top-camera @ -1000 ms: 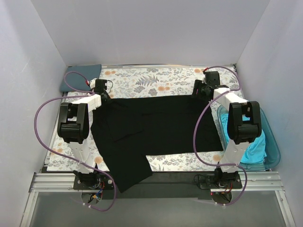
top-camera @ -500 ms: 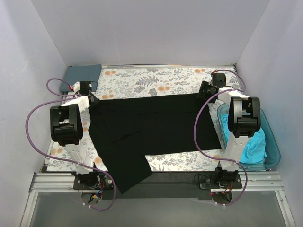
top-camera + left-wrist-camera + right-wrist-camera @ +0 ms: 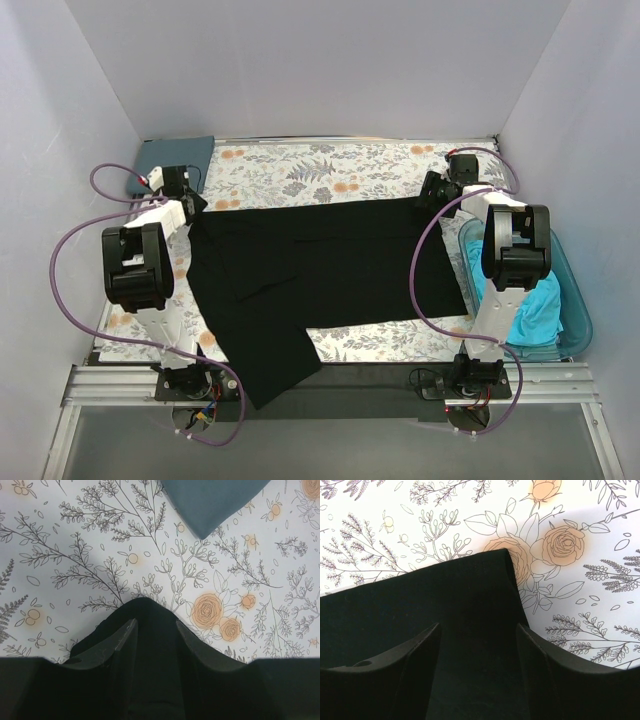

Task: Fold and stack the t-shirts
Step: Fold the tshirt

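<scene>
The black t-shirt (image 3: 330, 260) lay spread flat across the floral table cloth (image 3: 320, 170) on the counter, its long far edge running from the left fingers (image 3: 187, 200) to the right fingers (image 3: 432, 190), with one loose part trailing back from the left fingers toward that arm's base and over the near edge of the counter. The left fingers sat at the shirt's far left corner. From the left wrist, they stood partly apart with the black cloth (image 3: 147, 612) filling the gap between them and rising in a small rounded hump just past their tips. Whether they pinched that cloth or merely rested over it could not be told. The right fingers sat at the far right corner. From the right wrist, they stood wide apart over smooth, unbunched black cloth (image 3: 470, 580), holding nothing, and the square corner of the shirt lay just ahead of their tips on the bare floral print. The slate blue-grey t-shirt (image 3: 175, 158) lay folded beyond the left fingers, apart from the black one, with one pointed corner (image 3: 210, 500) showing ahead of them. The turquoise t-shirt (image 3: 535, 310) lay crumpled in the teal tub (image 3: 580, 300), behind and outboard of the right fingers, beside that arm.
</scene>
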Motion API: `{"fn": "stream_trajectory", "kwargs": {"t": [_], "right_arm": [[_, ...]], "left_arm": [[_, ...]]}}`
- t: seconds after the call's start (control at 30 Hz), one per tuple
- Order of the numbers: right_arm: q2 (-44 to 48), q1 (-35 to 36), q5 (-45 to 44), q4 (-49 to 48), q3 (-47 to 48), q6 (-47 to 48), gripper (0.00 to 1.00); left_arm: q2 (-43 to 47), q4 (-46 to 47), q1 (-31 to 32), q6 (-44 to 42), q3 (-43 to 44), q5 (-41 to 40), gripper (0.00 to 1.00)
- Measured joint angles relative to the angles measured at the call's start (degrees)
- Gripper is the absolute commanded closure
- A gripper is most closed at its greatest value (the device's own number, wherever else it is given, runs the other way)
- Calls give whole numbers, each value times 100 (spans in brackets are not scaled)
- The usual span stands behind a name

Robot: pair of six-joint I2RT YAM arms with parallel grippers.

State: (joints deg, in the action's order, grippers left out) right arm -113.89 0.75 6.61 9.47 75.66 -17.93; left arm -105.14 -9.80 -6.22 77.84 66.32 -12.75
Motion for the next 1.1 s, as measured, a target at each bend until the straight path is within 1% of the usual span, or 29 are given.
{"fn": "stream_trajectory", "kwargs": {"t": [0.07, 0.2, 0.23, 0.4, 0.53, 0.57, 0.67, 0.83, 0.97, 1.03, 1.1], "right_arm": [[0, 0, 0, 0, 0, 11, 42], [-2, 0, -2, 0, 0, 13, 42], [-4, 0, -2, 0, 0, 13, 42], [-7, 0, 0, 9, 20, 22, 42], [-7, 2, -2, 68, 81, 76, 41], [0, 2, 0, 74, 98, 103, 41], [87, 2, 2, 101, 111, 162, 41], [490, 107, 17, 105, 105, 184, 41], [911, 459, -138, 96, 20, 234, 41], [1016, 699, -264, 94, -42, 278, 41], [1025, 938, -452, 105, -92, 321, 41]], "left_arm": [[-98, 11, 0, 0, 76, 4, 67], [-409, 57, 0, -9, 190, 4, 76], [-487, 59, -2, -15, 203, 2, 76], [-782, 50, -11, -109, 492, -50, 76], [-745, -35, -26, -221, 621, -101, 70], [-702, -59, -31, -247, 629, -125, 67], [-457, -216, -33, -310, 638, -181, 64], [306, -564, 48, -323, 619, -234, 61], [1029, -713, 348, -319, 376, -254, 60], [1196, -793, 566, -326, 267, -258, 59], [1180, -850, 809, -369, 186, -293, 58]]}}
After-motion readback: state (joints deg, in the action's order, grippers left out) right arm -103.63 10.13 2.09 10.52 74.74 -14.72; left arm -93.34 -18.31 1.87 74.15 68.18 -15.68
